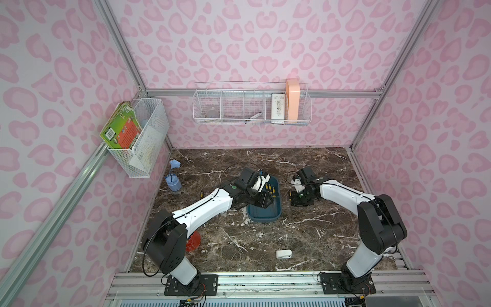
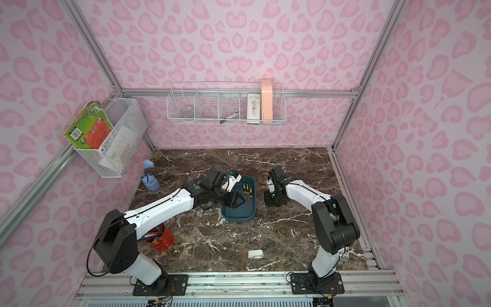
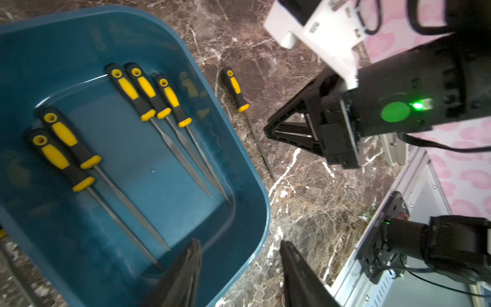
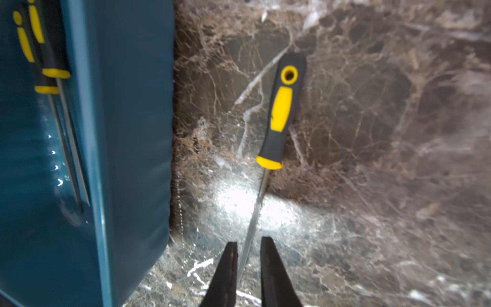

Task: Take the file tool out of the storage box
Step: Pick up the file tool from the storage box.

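Note:
The teal storage box sits mid-table and holds several yellow-and-black file tools. One more file tool lies flat on the marble just outside the box's right wall. My right gripper hangs low over its thin blade, fingers slightly apart on either side, so it is open. My left gripper is open above the box's near rim, with one finger over the inside and one over the table. It holds nothing.
Left of the box a small yellow-and-black tool lies on the marble. A red cup stands near the left arm's base, blue objects at the far left, and a white item at the front. White wire baskets hang on the walls.

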Controlling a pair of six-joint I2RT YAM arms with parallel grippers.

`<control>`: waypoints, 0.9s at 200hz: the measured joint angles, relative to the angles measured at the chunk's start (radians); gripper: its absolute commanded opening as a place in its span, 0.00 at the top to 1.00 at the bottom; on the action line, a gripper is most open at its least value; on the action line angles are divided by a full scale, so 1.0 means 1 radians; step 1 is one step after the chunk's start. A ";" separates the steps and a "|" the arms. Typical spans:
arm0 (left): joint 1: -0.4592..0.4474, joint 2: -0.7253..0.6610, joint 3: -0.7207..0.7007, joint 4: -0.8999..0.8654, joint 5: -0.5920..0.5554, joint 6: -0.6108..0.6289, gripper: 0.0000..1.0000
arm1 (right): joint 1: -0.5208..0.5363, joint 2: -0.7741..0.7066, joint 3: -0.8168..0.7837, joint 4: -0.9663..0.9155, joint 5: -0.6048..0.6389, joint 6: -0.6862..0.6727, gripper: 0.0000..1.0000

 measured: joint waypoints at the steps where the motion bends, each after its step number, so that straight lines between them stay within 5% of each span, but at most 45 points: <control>1: 0.000 0.002 0.002 0.000 -0.004 -0.001 0.54 | 0.000 -0.003 -0.003 0.003 0.000 0.000 0.82; 90: -0.009 0.322 0.209 -0.029 -0.273 -0.058 0.57 | 0.016 -0.438 -0.280 0.283 0.010 0.024 0.81; 180: -0.013 0.491 0.383 -0.032 -0.372 -0.085 0.62 | 0.021 -0.598 -0.432 0.359 -0.018 0.028 0.80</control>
